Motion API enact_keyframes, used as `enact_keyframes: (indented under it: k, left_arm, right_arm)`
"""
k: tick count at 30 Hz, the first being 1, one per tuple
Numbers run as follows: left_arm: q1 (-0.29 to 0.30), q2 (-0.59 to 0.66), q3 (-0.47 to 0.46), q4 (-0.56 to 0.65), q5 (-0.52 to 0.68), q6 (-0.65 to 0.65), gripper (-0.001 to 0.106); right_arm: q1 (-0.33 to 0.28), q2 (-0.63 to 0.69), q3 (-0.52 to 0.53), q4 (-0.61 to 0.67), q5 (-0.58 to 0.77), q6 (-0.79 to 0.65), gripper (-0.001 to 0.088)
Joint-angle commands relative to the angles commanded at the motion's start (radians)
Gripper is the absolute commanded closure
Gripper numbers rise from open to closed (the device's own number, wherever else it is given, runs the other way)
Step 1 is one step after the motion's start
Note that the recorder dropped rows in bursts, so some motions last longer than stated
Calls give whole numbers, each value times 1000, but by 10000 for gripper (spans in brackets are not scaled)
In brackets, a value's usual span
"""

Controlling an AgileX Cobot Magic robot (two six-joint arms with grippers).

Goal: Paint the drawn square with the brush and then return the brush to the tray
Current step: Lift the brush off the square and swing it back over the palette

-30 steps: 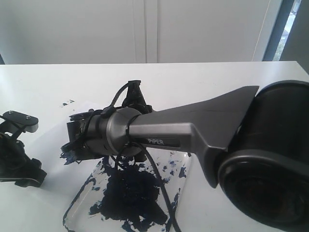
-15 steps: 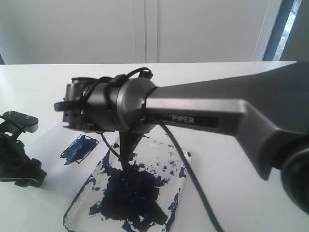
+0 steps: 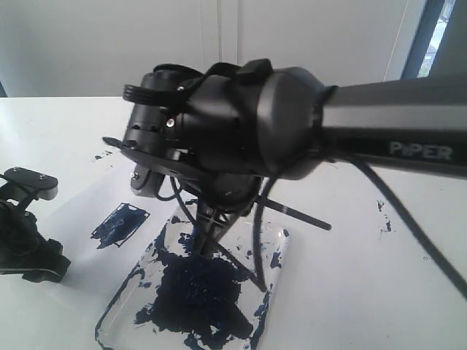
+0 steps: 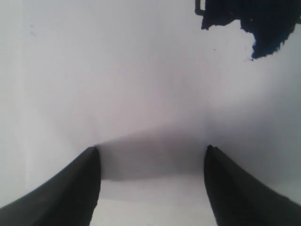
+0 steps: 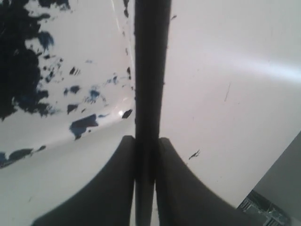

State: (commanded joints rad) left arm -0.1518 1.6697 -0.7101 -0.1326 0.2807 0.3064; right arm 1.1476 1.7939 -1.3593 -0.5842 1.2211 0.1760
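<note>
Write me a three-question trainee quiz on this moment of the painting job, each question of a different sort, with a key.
1. Fill in: the left gripper holds nothing and its jaws stand ____.
2. True or false: the drawn square is blank.
3. What holds the brush?
A. the left gripper
B. the right gripper
C. nothing; it lies loose

Key: 1. open. 2. False: it is filled in dark blue. 3. B: the jaws are closed on the stick.
</note>
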Motion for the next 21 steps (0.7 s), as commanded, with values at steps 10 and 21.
enact_keyframes:
  k: [10, 21]
  left_arm:
    - [0, 0, 0, 0, -2, 0, 383]
    - [0, 0, 0, 0, -4, 0, 383]
  right_arm:
    - [0, -119, 298, 58, -48, 97, 868]
    - [0, -120, 485, 154, -204, 116, 868]
